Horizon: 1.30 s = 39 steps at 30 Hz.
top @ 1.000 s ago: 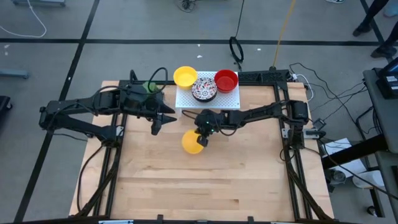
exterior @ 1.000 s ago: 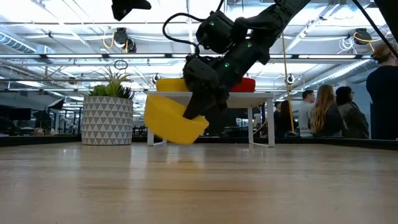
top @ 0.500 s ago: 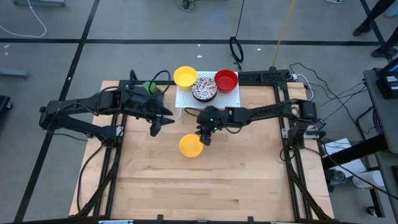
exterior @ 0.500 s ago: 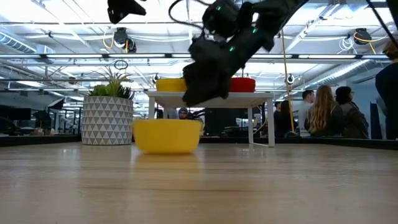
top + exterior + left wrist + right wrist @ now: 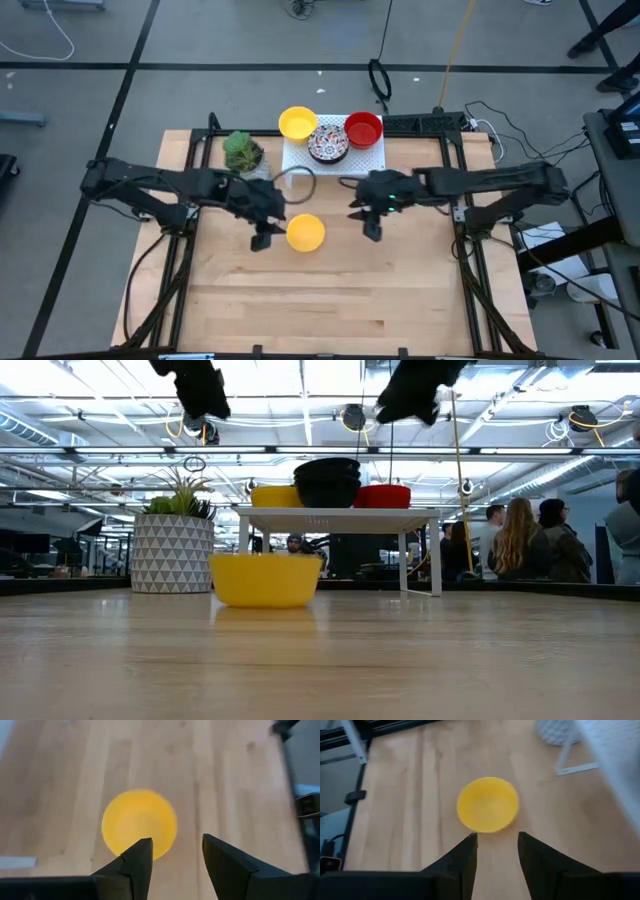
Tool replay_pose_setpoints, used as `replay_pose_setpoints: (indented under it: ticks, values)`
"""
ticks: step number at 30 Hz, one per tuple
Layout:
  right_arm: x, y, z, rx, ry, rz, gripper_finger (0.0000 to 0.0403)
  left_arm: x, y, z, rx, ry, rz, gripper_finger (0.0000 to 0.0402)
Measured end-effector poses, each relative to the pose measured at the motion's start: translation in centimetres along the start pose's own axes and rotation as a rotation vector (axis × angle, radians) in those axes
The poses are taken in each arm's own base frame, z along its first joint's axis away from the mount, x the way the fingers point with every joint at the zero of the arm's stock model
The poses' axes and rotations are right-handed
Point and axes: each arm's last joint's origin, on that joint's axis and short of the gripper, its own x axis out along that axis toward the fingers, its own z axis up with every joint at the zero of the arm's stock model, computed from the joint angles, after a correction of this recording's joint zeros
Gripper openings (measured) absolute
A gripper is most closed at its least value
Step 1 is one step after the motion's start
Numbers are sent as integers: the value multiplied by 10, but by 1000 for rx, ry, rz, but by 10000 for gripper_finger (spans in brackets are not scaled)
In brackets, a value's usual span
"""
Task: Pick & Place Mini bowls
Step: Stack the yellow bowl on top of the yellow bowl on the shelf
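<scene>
Beside the yellow bowl [image 5: 306,232], left tool [image 5: 263,240] and right tool [image 5: 368,228] gape empty.

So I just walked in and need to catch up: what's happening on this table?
A two-armed robot is moving mini bowls. One yellow bowl sits upright on the bare wooden table, held by nothing. The right gripper hovers open to one side of it, the left gripper open on the other, both above the table. Another yellow bowl, a patterned bowl and a red bowl sit on the white rack, beside a potted plant.
</scene>
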Motion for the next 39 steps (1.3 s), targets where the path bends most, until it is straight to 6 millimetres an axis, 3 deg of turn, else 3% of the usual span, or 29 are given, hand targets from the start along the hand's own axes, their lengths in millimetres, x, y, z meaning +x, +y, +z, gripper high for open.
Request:
replay_pose_setpoints:
  ticks: [7, 12, 20, 26, 39]
  values:
    - [-61, 22, -17, -73, -90, -130, 128, 43, 3, -7, -50, 145, 193, 175]
    - [-79, 20, -48, -180, -103, -94, 128, 63, 11, -10, -79, 206, 256, 175]
    - [-70, -4, -114, -123, -201, -52, 128, 83, 30, -10, -134, 219, 382, 175]
    - [-59, -18, -152, -110, -333, -8, 128, 103, 47, -10, -212, 225, 440, 175]
    - [-40, -35, -201, -93, -523, 47, 128, 149, 63, -23, -234, 326, 430, 175]
